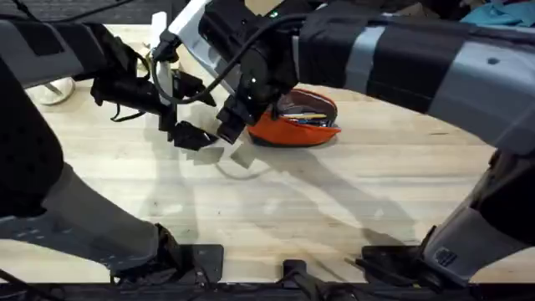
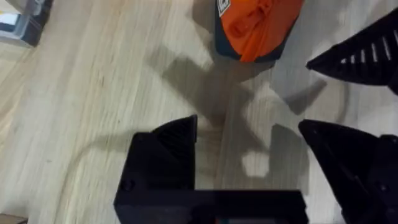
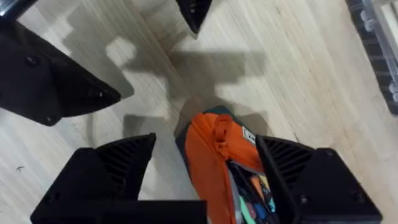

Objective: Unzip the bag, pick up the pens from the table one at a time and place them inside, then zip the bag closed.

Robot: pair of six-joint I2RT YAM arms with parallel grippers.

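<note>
My right fingers stand wide astride the open end of the soft orange fabric pouch lying on the pale plank worktop; my left fingers hang wide and empty just beside. Closing carelessly could pinch fabric and drag it, I judge

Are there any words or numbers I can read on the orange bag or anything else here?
No text here can be read.
The bag has a small white label at its end: cut off by the picture's edge, unreadable.
The same label in the right wrist view: dark marks, too small and blurred to read.
The clear box at the table's edge: no readable writing.
</note>
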